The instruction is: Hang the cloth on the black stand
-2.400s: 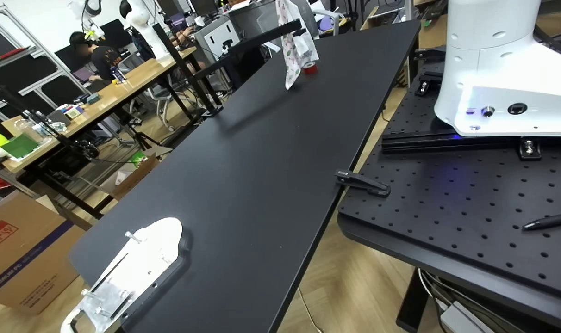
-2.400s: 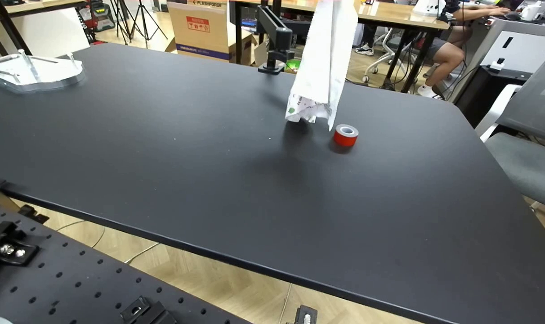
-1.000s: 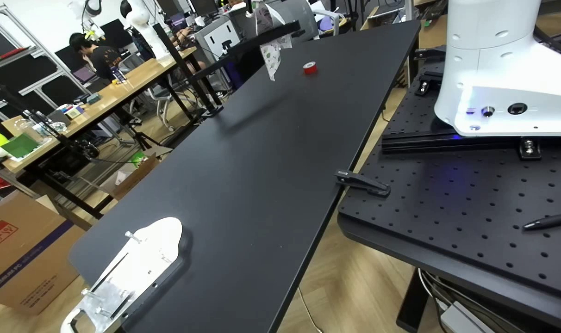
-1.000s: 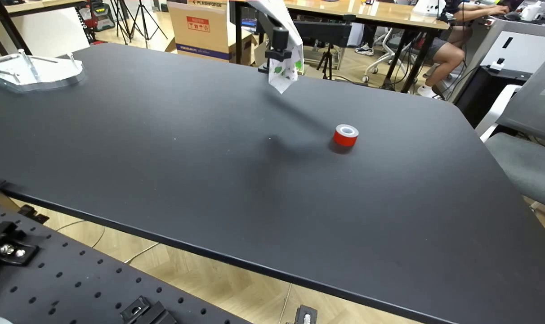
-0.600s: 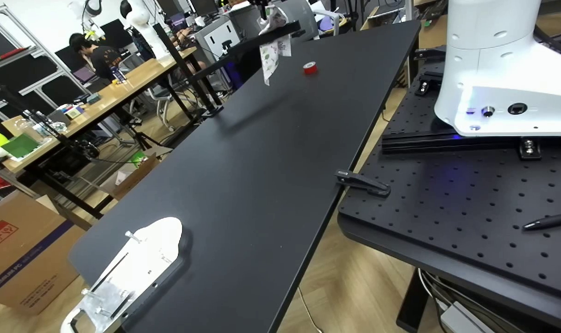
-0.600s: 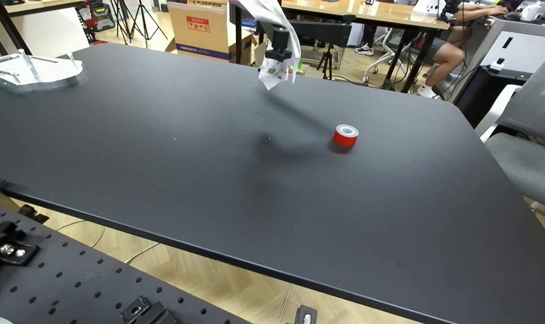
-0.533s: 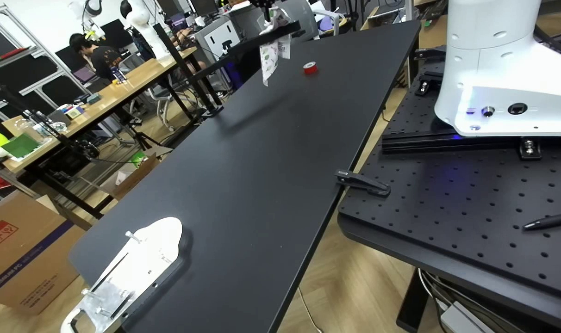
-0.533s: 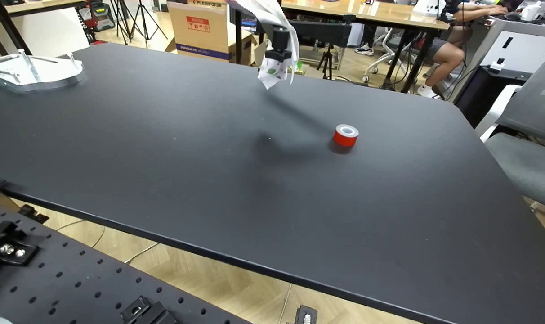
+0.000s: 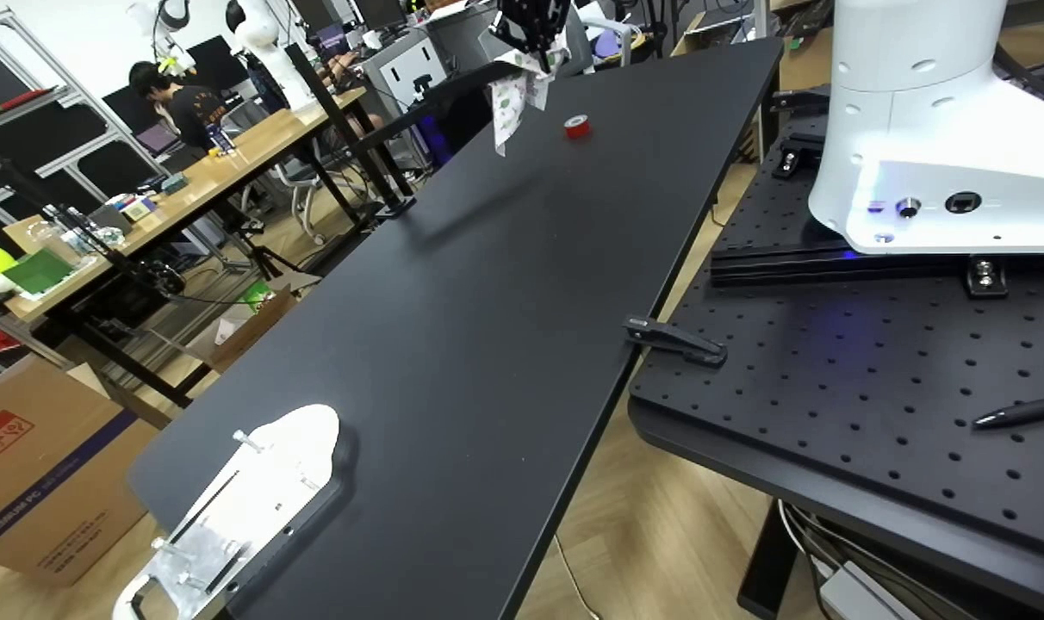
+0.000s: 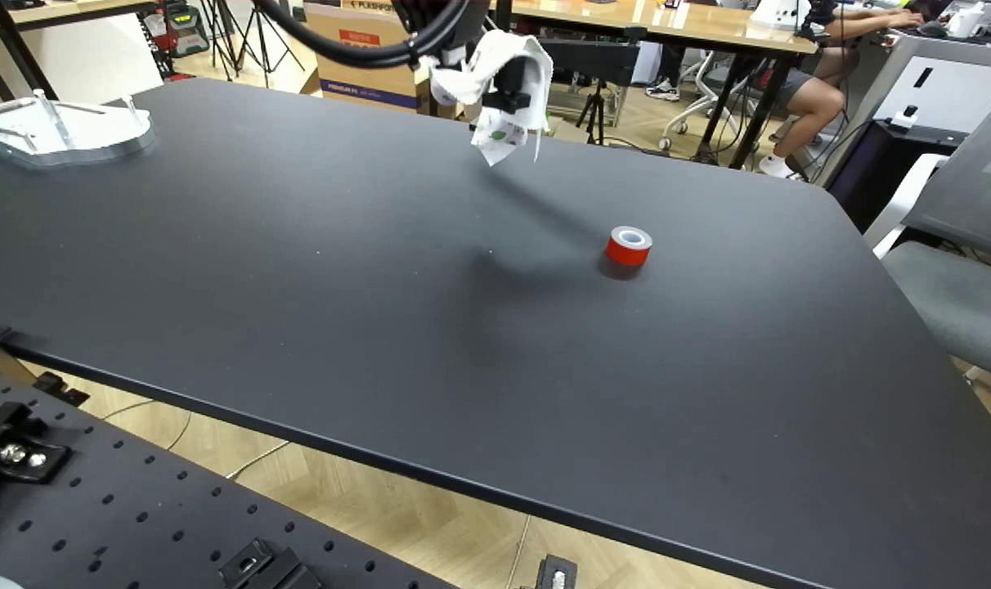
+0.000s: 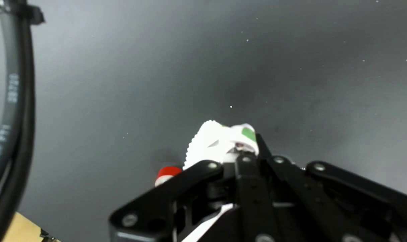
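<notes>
The white cloth with a small green and pink print is draped over the end of the black stand's horizontal bar. In an exterior view one end hangs below the bar and the other part reaches toward my gripper. My gripper is just beside the bar's end, above the table. In the wrist view the gripper is shut on the cloth, which bunches at the fingertips. The bar cannot be told apart behind the dark fingers in the wrist view.
A red tape roll stands on the black table, and also shows in the wrist view. A white metal plate with pegs lies at the table's far end. A thick black cable hangs from the arm.
The cloth first hung straight down, then moved onto the bar and folded over it. In the last half second my gripper has come down into view beside the bar, still holding the cloth.
</notes>
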`<state>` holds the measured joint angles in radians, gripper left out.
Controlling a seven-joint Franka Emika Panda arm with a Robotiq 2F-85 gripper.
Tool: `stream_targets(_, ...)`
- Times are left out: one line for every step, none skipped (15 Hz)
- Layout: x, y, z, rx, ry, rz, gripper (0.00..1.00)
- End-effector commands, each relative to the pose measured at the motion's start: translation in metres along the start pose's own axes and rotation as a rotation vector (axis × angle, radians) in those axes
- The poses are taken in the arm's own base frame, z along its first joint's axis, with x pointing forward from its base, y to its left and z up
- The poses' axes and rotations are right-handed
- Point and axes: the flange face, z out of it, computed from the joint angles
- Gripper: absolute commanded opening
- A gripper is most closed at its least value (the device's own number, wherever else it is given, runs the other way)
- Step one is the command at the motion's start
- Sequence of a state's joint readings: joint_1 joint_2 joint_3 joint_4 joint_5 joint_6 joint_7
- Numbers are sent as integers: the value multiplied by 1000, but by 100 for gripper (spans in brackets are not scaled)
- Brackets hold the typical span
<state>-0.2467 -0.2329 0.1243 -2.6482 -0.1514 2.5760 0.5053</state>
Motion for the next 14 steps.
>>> stream_targets(3, 0, 31, -75, -41, 18, 1)
stream_targets(2, 0, 40, -91, -54, 15, 1)
stream_targets(2, 0, 47, -107, -65, 12, 1)
stream_targets(1, 0, 55, -120, -76, 11, 1)
stream_targets(2, -1, 60, -129, -83, 9, 1)
stream_targets(2, -2, 65, -135, -90, 8, 1)
stream_targets(2, -3, 68, -136, -94, 5, 1)
stream_targets(3, -5, 70, -134, -93, -3, 1)
stream_targets(3, -7, 71, -133, -93, -8, 1)
stream_targets(3, -9, 72, -132, -93, -15, 1)
stream_targets(3, -12, 71, -132, -89, -24, 29)
stream_targets(2, -15, 71, -130, -86, -36, 30)
stream_targets(1, -17, 70, -131, -81, -49, 36)
stream_targets(-1, -20, 70, -133, -77, -60, 42)
